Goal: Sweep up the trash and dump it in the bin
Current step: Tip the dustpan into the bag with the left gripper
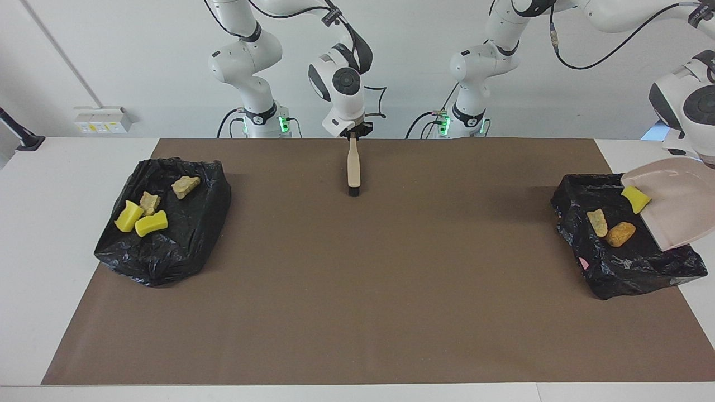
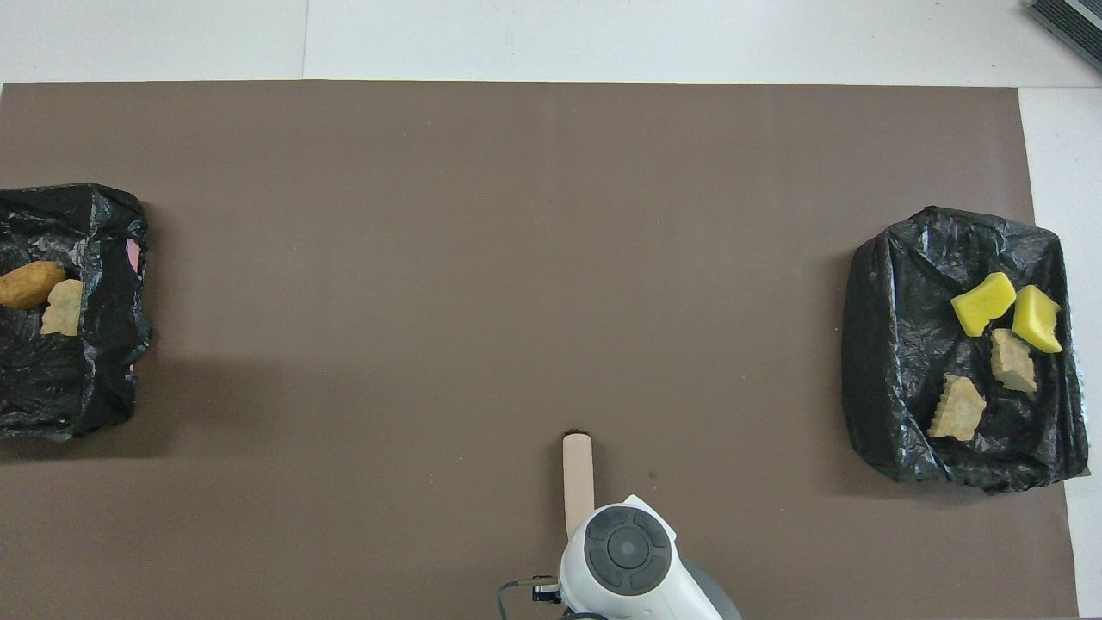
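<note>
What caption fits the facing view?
Left gripper tips dustpan over bag-lined bin; right gripper holds brush.

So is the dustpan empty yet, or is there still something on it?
Not empty. The dustpan is tilted over the bin at the left arm's end, and one yellow sponge piece sits at its lower edge.

On my feed both arms (image 1: 246,56) are glossy white, built of rounded segments with dark grey bands at the joints. Black cables loop along their upper links. Green lights glow at each base (image 1: 262,124). A round dark grey cap (image 2: 627,548) with concentric rings covers the right wrist joint.
</note>
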`<state>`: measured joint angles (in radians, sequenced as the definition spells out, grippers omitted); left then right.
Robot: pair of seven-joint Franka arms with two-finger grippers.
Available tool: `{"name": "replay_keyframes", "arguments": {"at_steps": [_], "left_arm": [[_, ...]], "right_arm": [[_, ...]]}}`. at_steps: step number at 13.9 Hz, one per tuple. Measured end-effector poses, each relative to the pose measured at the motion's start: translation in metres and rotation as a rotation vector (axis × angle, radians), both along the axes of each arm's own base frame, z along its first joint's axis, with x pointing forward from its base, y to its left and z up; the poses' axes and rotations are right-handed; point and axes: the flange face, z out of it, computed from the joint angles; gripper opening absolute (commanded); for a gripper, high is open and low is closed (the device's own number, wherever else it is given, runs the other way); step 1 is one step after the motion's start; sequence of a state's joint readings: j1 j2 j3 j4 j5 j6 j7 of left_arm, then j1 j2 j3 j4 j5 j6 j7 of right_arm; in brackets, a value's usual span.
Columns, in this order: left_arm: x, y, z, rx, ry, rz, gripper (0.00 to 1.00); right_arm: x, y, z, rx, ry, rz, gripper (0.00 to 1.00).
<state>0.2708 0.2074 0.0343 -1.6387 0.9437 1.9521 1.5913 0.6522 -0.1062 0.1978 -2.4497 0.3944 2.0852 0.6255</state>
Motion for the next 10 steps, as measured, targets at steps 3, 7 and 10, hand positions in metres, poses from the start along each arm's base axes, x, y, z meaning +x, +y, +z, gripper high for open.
{"name": "replay_keyframes", "arguments": {"at_steps": [3, 7, 10], "left_arm": [[-0.002, 0.003, 0.004, 0.015, 0.0, 0.001, 0.0], [-0.003, -0.003, 0.023, 0.024, -0.031, -0.009, 0.0], [0.004, -0.034, 0.036, 0.007, -0.06, -0.05, 0.0]], "right_arm": [[0.001, 0.0, -0.001, 0.004, -0.01, -0.004, 0.02], [0.002, -0.001, -0.005, 0.008, -0.019, -0.009, 0.48], [0.002, -0.001, -0.005, 0.007, -0.019, -0.01, 0.7]]}}
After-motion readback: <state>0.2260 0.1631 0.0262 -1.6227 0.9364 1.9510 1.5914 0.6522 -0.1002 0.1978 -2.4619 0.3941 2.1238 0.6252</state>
